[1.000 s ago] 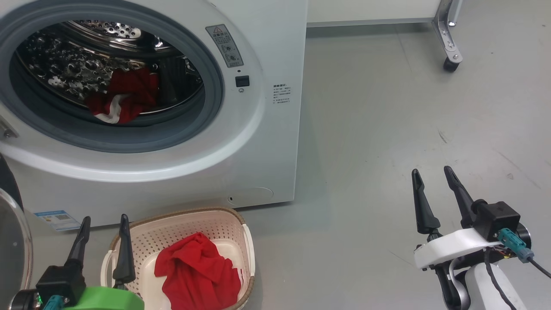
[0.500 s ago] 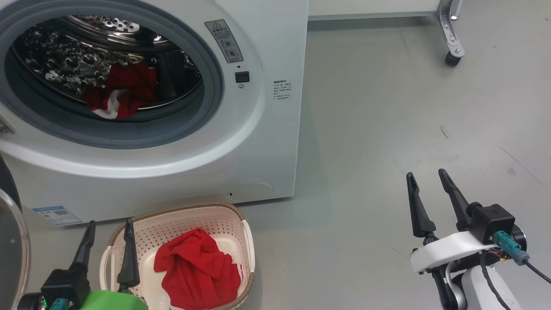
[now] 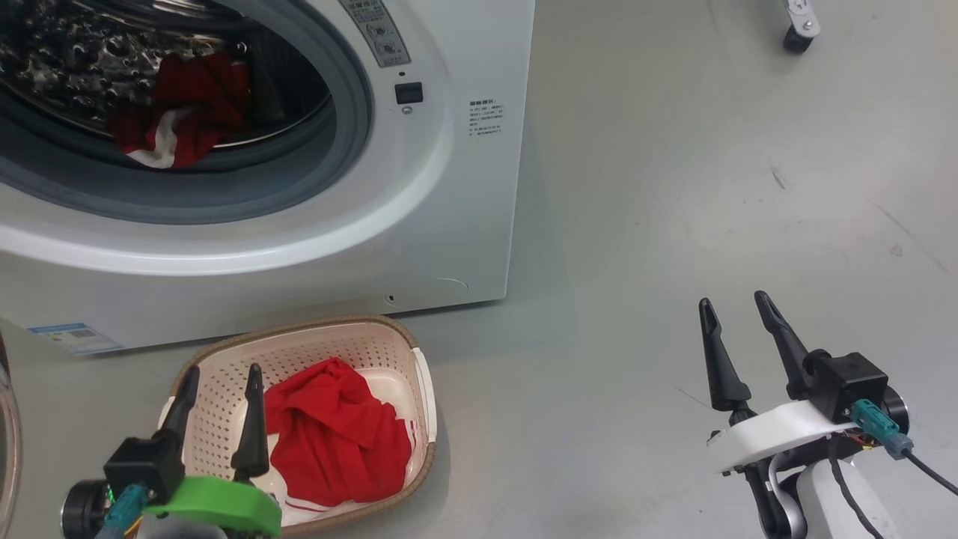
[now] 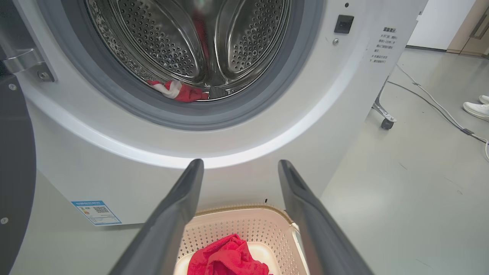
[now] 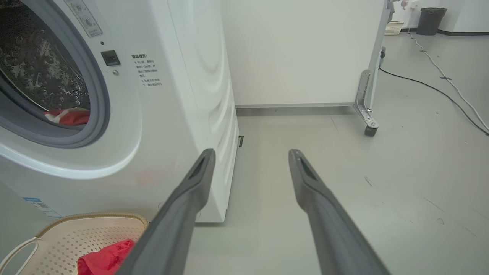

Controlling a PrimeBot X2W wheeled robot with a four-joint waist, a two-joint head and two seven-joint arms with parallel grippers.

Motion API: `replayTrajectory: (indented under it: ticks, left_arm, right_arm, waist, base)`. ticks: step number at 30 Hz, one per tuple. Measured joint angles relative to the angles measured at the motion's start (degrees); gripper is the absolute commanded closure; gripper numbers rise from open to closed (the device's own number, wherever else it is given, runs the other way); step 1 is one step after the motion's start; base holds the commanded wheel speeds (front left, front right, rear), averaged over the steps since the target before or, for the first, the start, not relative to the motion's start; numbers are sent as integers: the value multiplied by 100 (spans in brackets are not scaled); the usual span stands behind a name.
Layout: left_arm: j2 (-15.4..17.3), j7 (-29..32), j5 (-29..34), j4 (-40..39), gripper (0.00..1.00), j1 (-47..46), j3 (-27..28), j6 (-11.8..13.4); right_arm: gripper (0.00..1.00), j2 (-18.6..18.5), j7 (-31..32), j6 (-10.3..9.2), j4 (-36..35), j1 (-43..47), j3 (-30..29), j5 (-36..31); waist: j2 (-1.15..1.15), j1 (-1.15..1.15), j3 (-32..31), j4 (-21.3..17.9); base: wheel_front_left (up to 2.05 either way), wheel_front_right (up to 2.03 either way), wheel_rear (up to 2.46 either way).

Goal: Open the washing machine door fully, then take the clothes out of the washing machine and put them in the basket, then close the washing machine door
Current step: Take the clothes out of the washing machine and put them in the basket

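The white washing machine (image 3: 419, 224) stands with its drum open; its door's dark rim (image 4: 15, 172) hangs swung out at the left. A red garment with white trim (image 3: 176, 112) lies at the drum's front bottom, also seen in the left wrist view (image 4: 179, 91). A second red garment (image 3: 337, 434) fills the cream basket (image 3: 423, 374) on the floor before the machine. My left gripper (image 3: 224, 368) is open above the basket's left part, holding nothing. My right gripper (image 3: 732, 298) is open over bare floor, well right of the machine.
A wheeled metal frame leg (image 5: 368, 122) stands behind and to the right of the machine. Cables (image 5: 439, 88) run across the grey floor, and a person's white shoes (image 4: 477, 109) show at the far right. A blue label (image 3: 71, 337) sits low on the machine's front.
The head view has tipped down, so the machine sits higher in the picture. My left gripper has shifted right, over the basket's left side. The right gripper has hardly moved.
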Motion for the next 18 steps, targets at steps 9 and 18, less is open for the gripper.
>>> replayTrajectory:
  ticks: [9,18]
  left_arm:
    - [-5,32,-14,294,0,-968,-103,29]
    - [130,358,57,552,0,-2283,53,119]
  right_arm:
    - [0,0,0,2,-71,-243,116,1]
    - [0,-3,0,8,-146,-571,198,13]
  waist:
    - [0,0,477,-39]
    - [0,0,1023,-126]
  base:
    - [0,0,0]
    - [0,0,0]
